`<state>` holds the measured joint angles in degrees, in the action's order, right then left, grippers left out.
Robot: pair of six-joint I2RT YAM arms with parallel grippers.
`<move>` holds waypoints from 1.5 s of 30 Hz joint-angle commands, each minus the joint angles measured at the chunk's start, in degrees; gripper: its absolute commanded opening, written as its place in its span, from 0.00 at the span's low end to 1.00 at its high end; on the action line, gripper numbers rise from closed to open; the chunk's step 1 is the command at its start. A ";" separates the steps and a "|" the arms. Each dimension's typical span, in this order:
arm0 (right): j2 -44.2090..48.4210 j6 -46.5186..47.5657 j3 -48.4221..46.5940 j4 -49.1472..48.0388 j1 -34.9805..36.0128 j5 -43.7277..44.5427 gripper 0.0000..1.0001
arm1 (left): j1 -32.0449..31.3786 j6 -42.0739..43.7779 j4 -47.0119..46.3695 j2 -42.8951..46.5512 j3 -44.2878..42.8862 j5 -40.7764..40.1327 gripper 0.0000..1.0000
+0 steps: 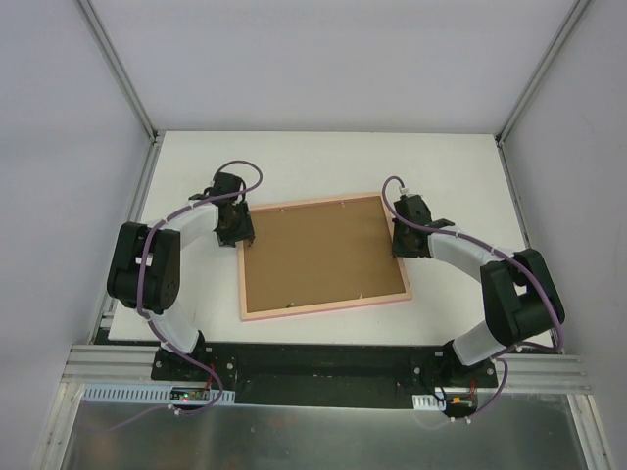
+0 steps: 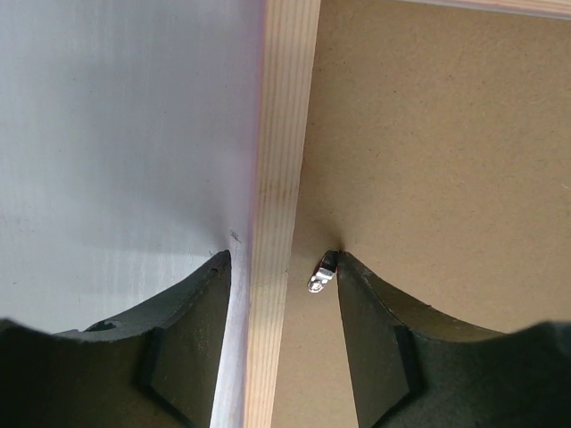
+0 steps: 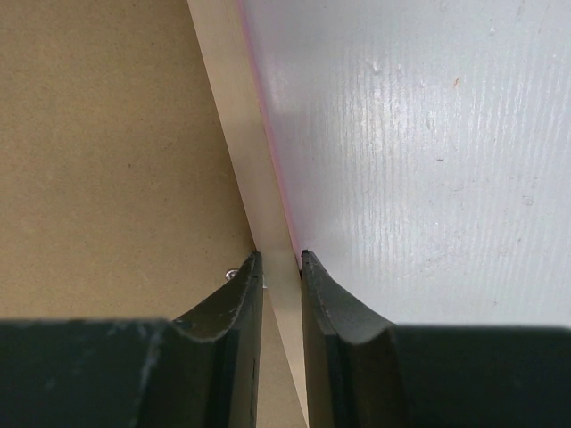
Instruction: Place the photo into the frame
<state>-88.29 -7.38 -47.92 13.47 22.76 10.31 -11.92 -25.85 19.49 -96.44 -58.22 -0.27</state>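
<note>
White tabletop [image 1: 294, 166] carried the frame [image 1: 323, 306], which lay flat near the middle, slightly skewed, with its pale back side up. A brown backing board [image 1: 318, 255] filled its opening.

At the frame's left edge, towards the far corner, the left gripper [image 1: 235, 233] pointed down over the rail. In the left wrist view the left gripper [image 2: 283, 259] straddled that pale wooden rail [image 2: 285, 134]. Its jaws were parted wider than the rail, so a gap showed on each side and it held nothing. One of its fingers [image 2: 192, 357] stood over the bare table [image 2: 116, 134], and the other was over the backing board [image 2: 428, 134]. A small metal tab [image 2: 321, 275] sat on the board just beside that inner fingertip.

At the frame's right edge, about midway along, the right gripper [image 1: 400, 240] met the rail. In the right wrist view the right gripper [image 3: 281, 259] had its jaws pressed against both sides of the rail [image 3: 236, 134], pinching the frame. The backing board [image 3: 107, 160] lay to the left of the rail and the table [image 3: 428, 178] to the right.
</note>
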 commanded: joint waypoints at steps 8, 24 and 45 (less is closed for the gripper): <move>1.37 -0.18 0.28 0.41 -0.53 -0.55 0.18 | -0.73 1.85 1.43 -1.29 -0.76 -0.34 0.49; 1.01 -0.27 -0.07 0.32 -0.62 -1.16 0.18 | -1.70 2.12 0.99 1.70 1.97 0.63 0.51; 2.42 0.17 0.37 1.20 -1.06 -1.16 0.18 | -1.61 -0.96 1.17 -0.32 2.84 -4.91 0.00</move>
<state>-88.05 -6.79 -47.86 13.93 22.15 9.56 -13.15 -26.22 19.03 -96.20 -57.28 -2.63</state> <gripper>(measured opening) 0.215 0.242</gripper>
